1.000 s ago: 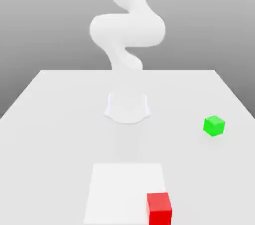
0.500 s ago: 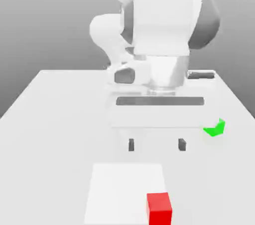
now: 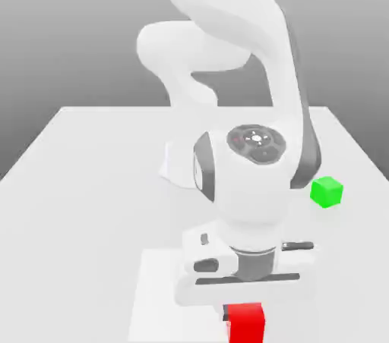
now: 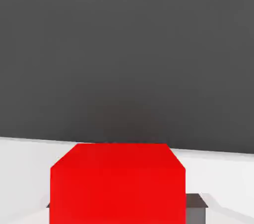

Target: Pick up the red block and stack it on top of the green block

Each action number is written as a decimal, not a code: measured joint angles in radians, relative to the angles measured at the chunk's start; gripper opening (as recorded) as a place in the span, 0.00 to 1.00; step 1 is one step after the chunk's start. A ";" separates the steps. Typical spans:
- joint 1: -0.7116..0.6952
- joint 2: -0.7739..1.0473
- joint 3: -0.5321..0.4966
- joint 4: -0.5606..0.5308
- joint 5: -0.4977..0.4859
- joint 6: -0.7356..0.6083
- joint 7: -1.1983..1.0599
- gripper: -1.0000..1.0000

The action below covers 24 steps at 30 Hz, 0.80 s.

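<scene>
A: Red is the colour of the small cube, the red block (image 3: pixel 245 323). It is smooth and plain, with no marks.

B: Where does it sit?

A: It sits flat on the white table (image 3: pixel 68 205), at the near edge, on a paler square patch (image 3: pixel 159 296). The arm's white hand is right above it and hides the block's top in the exterior view.

B: Which way does it point?

A: It is a cube, so no side is longer. One flat face looks at the camera, and its edges line up with the table's edges.

B: Is the gripper (image 3: pixel 243 300) holding it?

A: In the hand view the red block (image 4: pixel 118 183) is big and very close. A dark finger pad (image 4: pixel 196 202) shows just beside one side of it. It cannot be told if the fingers touch the block or are apart.

B: And the green block (image 3: pixel 327 192)?

A: It is a bright green cube, turned a bit so a corner faces the camera. It rests on the table, well apart from the red one, toward the exterior view's right.
</scene>
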State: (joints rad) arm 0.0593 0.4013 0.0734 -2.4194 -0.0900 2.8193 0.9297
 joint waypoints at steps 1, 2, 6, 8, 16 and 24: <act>0.000 -0.009 0.001 -0.002 0.002 -0.008 -0.001 0.00; -0.004 -0.032 0.005 -0.005 0.006 -0.027 -0.004 0.00; -0.012 -0.163 0.033 -0.030 0.042 -0.132 -0.029 0.00; 0.024 -0.225 0.097 -0.071 0.091 -0.150 -0.047 0.00; 0.357 -0.462 0.289 -0.260 0.305 -0.179 -0.117 0.00; 0.613 -0.663 0.458 -0.462 0.423 -0.177 -0.121 0.00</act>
State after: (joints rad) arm 0.6722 -0.2616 0.5313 -2.8810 0.3327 2.6420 0.8089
